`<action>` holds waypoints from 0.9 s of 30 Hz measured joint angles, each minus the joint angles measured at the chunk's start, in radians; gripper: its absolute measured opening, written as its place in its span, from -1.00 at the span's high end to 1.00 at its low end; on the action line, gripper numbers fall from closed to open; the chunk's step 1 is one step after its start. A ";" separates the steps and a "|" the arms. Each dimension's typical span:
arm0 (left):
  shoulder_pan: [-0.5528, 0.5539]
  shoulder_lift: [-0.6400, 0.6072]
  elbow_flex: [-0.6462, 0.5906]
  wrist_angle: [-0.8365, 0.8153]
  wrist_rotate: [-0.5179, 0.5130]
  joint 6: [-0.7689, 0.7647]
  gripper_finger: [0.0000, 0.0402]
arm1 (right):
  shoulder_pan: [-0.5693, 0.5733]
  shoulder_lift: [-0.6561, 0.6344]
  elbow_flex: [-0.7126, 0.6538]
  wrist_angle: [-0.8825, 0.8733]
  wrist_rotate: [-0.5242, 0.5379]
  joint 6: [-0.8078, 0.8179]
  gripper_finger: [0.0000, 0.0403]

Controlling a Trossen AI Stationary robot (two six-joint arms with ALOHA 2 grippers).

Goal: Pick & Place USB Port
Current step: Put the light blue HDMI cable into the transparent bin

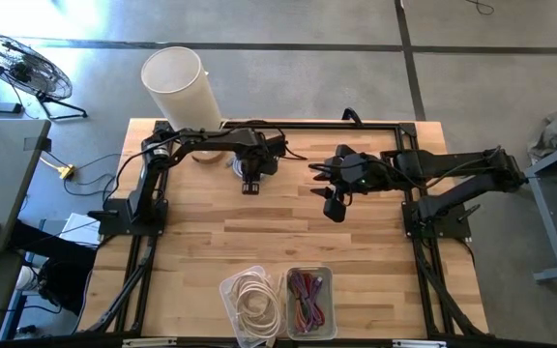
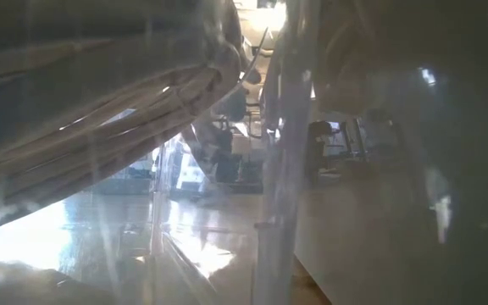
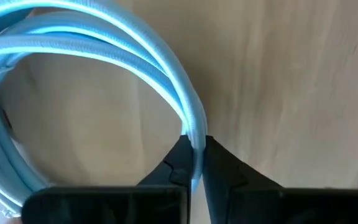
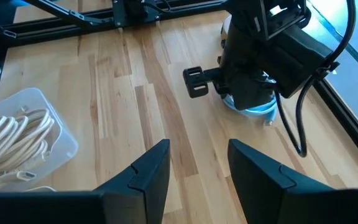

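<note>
Pinching the coiled cable (image 3: 104, 56) in clenched jaws, left gripper (image 3: 194, 163) nears the table's (image 1: 375, 251) far edge; right gripper (image 4: 197, 168) released.

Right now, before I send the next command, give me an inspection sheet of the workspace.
Surface: wooden table, bare planks in the middle.
Job's things: coiled white cable flat on the table under the left arm; clear bin of white cables beside clear bin of coloured cables at the near edge.
Clutter: white cylinder at the far left edge.
Grippers: left pincer shut on one strand of the coiled white cable; right pincer open, empty, above bare wood mid-table.
Cables: black leads along both arms.
Surroundings: floor fan left of the table; low view blocked by a bin.
</note>
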 joint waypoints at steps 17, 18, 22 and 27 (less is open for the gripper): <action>-0.160 -0.006 0.275 -0.308 -0.127 0.006 0.95 | 0.002 0.000 0.000 0.000 -0.003 0.036 0.24; -0.171 -0.006 0.308 -0.346 -0.135 0.006 0.95 | 0.002 -0.002 0.000 -0.004 -0.025 0.046 0.24; -0.223 -0.014 0.424 -0.493 -0.215 0.002 0.95 | 0.010 -0.026 0.000 -0.045 -0.085 0.072 0.24; -0.298 -0.087 0.467 -0.589 -0.229 -0.038 0.95 | 0.056 -0.070 0.000 -0.068 -0.055 0.126 0.24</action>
